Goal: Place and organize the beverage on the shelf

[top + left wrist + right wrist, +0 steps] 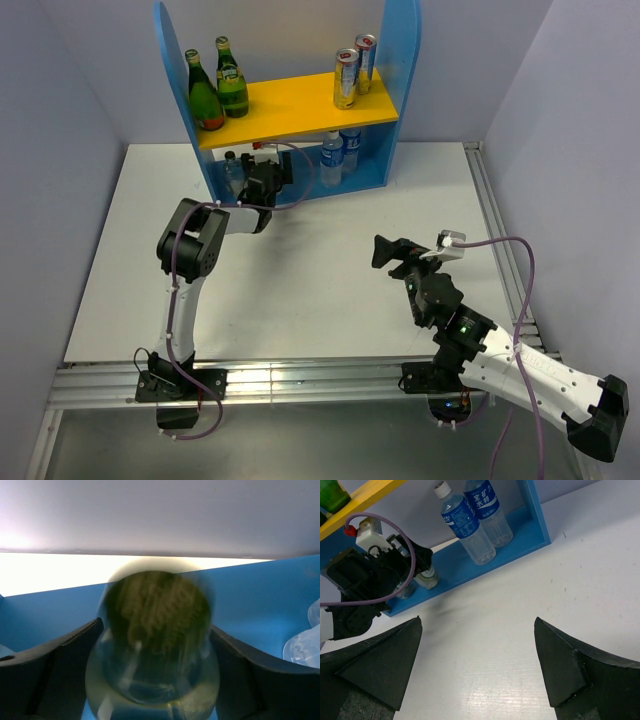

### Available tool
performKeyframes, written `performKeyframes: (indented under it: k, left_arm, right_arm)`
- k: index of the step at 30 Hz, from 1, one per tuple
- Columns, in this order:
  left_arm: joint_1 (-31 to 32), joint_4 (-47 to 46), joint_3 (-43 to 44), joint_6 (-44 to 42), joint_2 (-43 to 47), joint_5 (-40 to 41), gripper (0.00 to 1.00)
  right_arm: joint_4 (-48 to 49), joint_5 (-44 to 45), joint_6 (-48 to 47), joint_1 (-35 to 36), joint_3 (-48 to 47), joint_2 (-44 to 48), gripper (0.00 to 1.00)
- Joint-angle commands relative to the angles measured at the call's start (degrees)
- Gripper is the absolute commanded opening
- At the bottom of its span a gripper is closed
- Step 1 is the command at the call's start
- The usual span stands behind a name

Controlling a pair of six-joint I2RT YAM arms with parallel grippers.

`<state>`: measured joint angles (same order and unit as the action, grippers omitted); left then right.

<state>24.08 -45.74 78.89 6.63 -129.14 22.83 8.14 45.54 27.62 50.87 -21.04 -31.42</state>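
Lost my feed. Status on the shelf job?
Left gripper around a bottle inside the shelf, low tier, grip unclear. Right gripper open, empty, over table. Two water bottles to the left gripper's right, clear.

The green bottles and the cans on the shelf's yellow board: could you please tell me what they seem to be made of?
Green bottles: probably glass, glossy translucent green with bright highlights, though tinted plastic cannot be excluded. Cans: apparently metal, likely aluminium, judging by the shiny silvery body with printed colour bands.
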Motion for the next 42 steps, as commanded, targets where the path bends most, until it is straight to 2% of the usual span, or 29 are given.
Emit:
performKeyframes:
  k: [1,9,10,11,13,23,27,31,34,35,38,39,42]
  left_arm:
    - [-0.3,-3.6,0.1,0.1,2.8,-0.2,0.89]
    - [-0.3,-3.7,-2.7,1.3,4.5,0.0,0.93]
    - [-0.3,-3.3,-2.9,1.5,4.7,-0.2,0.94]
    - [-0.4,-2.9,-3.5,2.1,5.5,-0.4,0.99]
    - [-0.3,-2.1,-4.7,2.7,6.7,-0.6,0.99]
    - [0.7,0.4,-16.6,6.0,15.3,-0.8,0.99]
    - [1.9,1.4,-21.4,7.0,19.2,1.6,0.99]
    - [3.0,2.9,-30.2,10.1,27.1,3.9,0.99]
    - [6.0,7.4,-34.7,11.9,35.5,7.8,0.99]
    - [8.9,11.3,-34.7,11.8,37.6,8.7,0.99]
    - [15.1,24.5,-29.1,13.7,45.5,14.8,0.99]
    - [16.7,35.5,-27.0,15.1,47.3,16.8,0.99]
    - [20.4,44.9,-23.7,17.3,56.2,16.5,0.99]
  right_arm:
    - [2.6,0.7,0.4,0.1,0.2,0.0,1.00]
    - [2.4,0.4,0.4,0.2,0.2,0.5,1.00]
    - [2.4,0.5,0.4,0.1,0.2,0.5,1.00]
    - [2.4,0.4,0.4,0.2,0.2,0.5,1.00]
    - [2.3,0.4,0.4,0.2,0.1,0.5,1.00]
    - [2.4,0.5,0.9,0.2,0.3,0.2,1.00]
    - [2.2,1.4,1.2,0.1,0.0,-0.8,1.00]
    - [2.0,0.4,2.3,0.2,-1.8,-4.6,1.00]
    - [-2.8,0.0,3.7,0.2,-7.9,-9.3,1.00]
    - [-4.2,-0.5,3.8,0.2,-10.0,-10.5,1.00]
    - [-10.9,-0.9,3.6,0.3,-18.8,-14.1,1.00]
    - [-12.7,-1.2,3.1,0.3,-21.6,-14.9,1.00]
    - [-18.9,-3.3,-0.3,0.2,-31.8,-17.4,1.00]
